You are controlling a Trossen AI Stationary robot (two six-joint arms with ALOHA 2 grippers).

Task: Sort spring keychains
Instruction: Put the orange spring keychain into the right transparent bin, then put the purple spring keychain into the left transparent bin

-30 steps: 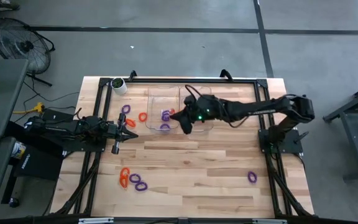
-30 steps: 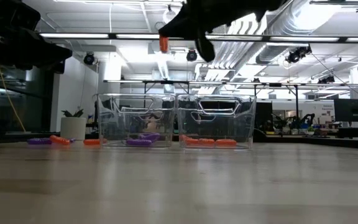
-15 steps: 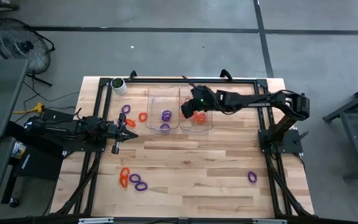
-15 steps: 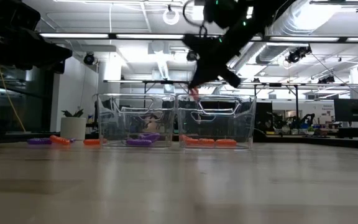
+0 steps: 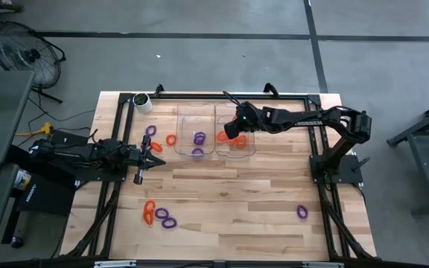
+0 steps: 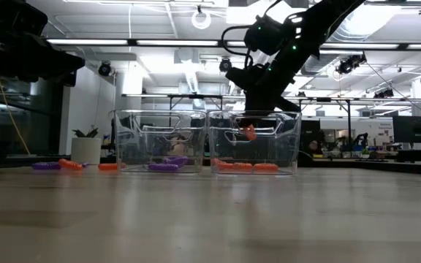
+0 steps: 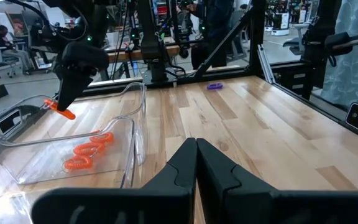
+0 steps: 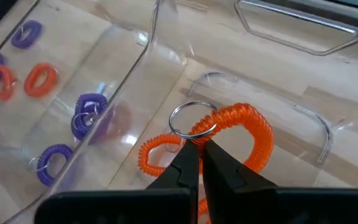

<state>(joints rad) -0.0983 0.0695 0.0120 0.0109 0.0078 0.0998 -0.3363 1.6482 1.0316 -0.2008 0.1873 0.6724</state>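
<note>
The right gripper is pinched shut on an orange keychain, which hangs with its metal ring just above the fingertips. In the high view the right gripper hangs over the right tray; the low view puts the held loop inside the tray walls, clear of the floor. More orange loops lie on that tray's floor; how many is hard to tell, since the arm covers part of the tray from above and the clear walls blur them at table height. The left tray sits just beside it, walls nearly touching, with purple loops inside. The left gripper rests shut and empty near the table's left edge, well apart from the trays. Loose keychains lie between it and the left tray, purple and orange; a mixed cluster sits toward the near left, and a lone purple one near the right edge. The broad middle of the table lies open. A white plant pot stands at the far left corner.
</note>
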